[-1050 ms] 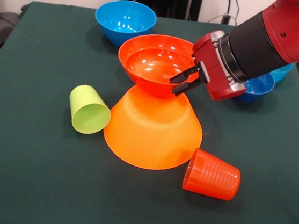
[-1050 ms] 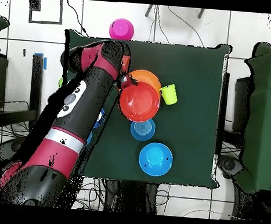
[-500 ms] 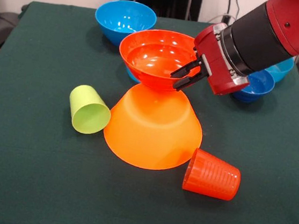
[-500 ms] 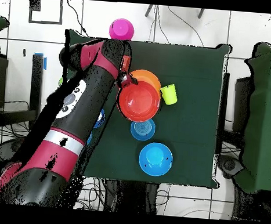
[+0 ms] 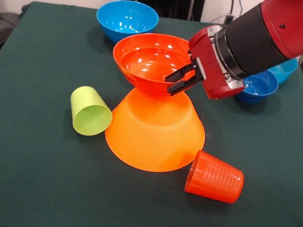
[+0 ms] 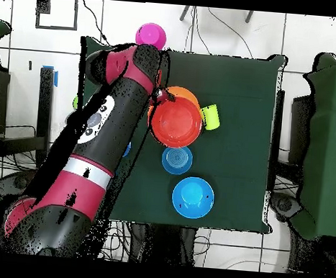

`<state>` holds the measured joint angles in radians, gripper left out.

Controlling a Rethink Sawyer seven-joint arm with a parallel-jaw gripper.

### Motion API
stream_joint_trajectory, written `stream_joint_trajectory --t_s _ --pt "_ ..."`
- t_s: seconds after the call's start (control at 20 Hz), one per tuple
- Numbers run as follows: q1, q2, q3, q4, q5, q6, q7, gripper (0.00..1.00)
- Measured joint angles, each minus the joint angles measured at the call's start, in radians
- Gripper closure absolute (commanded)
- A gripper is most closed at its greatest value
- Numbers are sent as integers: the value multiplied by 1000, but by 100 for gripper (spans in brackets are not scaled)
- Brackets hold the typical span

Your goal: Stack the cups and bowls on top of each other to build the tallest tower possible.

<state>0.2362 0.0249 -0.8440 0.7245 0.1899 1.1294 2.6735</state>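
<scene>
Front view, left to right. Lime green cup (image 5: 90, 112) on its side on the green table (image 5: 18, 175), mouth toward the camera, just beside the left edge of the large light-orange bowl (image 5: 154, 133). Medium blue bowl (image 5: 126, 20) upright at the far side, behind and left of the stack, apart from it. Large light-orange bowl upside down on the cloth, wide rim down, serving as base of the tower. Red-orange bowl (image 5: 146, 61) upright above the base's flat top, tilted slightly; whether it touches the base: cannot tell. Gripper (image 5: 178, 78) at the red-orange bowl's right rim, jaws closed on the rim wall, one black finger (image 5: 181, 71) inside the bowl and the other outside below it. Red and black arm (image 5: 270, 34) entering from the upper right. Ribbed orange cup (image 5: 215, 177) on its side in front of the base bowl's right edge, touching or nearly touching it. Two more blue bowls at the right behind the wrist: a darker small one (image 5: 260, 86) and a lighter one (image 5: 285, 71), both partly hidden.

Overhead view: red-orange bowl (image 6: 176, 124) covering most of the light-orange base, a small blue bowl (image 6: 177, 160) just beside it, pink bowl (image 6: 150, 36) off the table's edge.
</scene>
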Motion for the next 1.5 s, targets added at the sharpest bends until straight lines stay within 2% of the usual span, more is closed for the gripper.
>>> stream_joint_trajectory --t_s 1.0,1.25,1.5 --pt "-10 5 0 -22 0 0 0 100" --pt "-15 13 0 -72 4 18 0 100" --pt "-49 35 -2 -170 24 75 0 100"
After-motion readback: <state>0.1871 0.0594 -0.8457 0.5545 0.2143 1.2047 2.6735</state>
